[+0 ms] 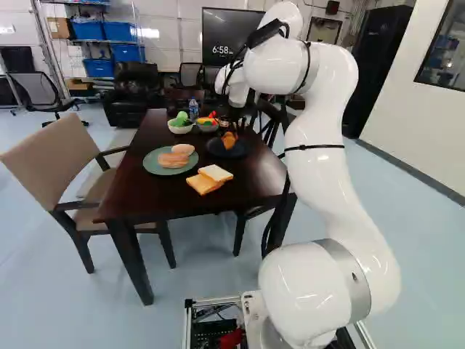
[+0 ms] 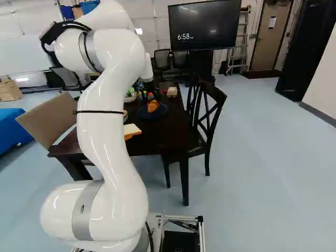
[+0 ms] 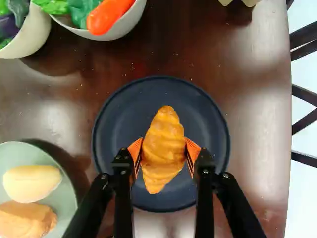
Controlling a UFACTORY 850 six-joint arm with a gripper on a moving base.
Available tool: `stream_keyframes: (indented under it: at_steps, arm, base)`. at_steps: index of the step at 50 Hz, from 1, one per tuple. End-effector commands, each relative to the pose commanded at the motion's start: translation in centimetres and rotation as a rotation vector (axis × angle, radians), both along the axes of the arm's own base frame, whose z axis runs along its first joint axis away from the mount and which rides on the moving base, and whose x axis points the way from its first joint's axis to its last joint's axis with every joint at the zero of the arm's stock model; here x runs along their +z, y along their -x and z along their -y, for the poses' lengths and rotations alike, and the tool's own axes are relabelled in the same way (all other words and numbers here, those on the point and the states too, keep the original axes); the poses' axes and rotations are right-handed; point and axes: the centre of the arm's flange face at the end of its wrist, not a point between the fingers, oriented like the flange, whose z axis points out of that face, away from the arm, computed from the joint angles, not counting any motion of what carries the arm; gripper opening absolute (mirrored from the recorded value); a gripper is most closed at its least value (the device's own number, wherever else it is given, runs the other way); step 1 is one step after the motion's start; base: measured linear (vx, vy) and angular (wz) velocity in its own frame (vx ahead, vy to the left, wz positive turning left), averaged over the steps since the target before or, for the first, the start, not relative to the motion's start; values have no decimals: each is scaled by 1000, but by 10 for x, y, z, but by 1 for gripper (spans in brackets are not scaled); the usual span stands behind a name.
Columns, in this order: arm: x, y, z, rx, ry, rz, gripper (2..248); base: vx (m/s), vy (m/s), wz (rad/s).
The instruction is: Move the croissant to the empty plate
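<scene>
The croissant (image 3: 164, 148) sits between the jaws, which close on it from two sides, an orange pad (image 3: 135, 150) against each flank. It is over the middle of the dark blue plate (image 3: 110, 124) — whether its underside touches the plate, I cannot tell. The arm (image 1: 320, 174) reaches out above the dark wooden table (image 1: 156, 200) that carries the plate. Beside that plate stands a pale green plate (image 3: 42, 154) with two rolls on it, one pale yellow (image 3: 32, 182), one browner (image 3: 25, 218). Nearer the base, two slices of bread, one white (image 1: 216, 173) and one golden (image 1: 202, 185), lie on the table, the white one partly on top of the golden one. Beyond the plates are two bowls — a cream one (image 3: 37, 37) and a greyer one (image 3: 126, 24) holding a bright orange carrot (image 3: 106, 16). A beige chair (image 1: 54, 156) stands at the left of the left base view, and a dark wooden chair (image 2: 212, 118) on the table's other side.
</scene>
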Motion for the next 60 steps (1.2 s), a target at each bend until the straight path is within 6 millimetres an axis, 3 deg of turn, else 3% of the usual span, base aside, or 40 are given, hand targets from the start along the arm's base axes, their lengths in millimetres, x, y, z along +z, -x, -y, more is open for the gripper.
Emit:
stream_keyframes:
  at_steps: [6, 42, 43, 47, 48, 53, 54, 58, 59, 60]
  arm:
    - [-9, -2, 1, -2, 1, -12, 129]
    - [-9, 0, 1, -1, 2, -40, 129]
    - [-9, 0, 1, -1, 2, -40, 152]
    - [-9, 0, 1, -1, 2, -40, 152]
    - [-9, 0, 1, -1, 2, -40, 184]
    - [-9, 0, 1, -1, 2, -40, 184]
    - [-9, 0, 1, -1, 2, -40, 218]
    - [-9, 0, 1, -1, 2, -40, 218]
    - [-9, 0, 1, -1, 2, -40, 247]
    - [-9, 0, 1, -1, 2, -40, 247]
  base:
    - [0, 0, 0]
    - [0, 0, 0]
    - [0, 0, 0]
    - [0, 0, 0]
    - [0, 0, 0]
    - [0, 0, 0]
    - [0, 0, 0]
    - [0, 0, 0]
    - [0, 0, 0]
    - [0, 0, 0]
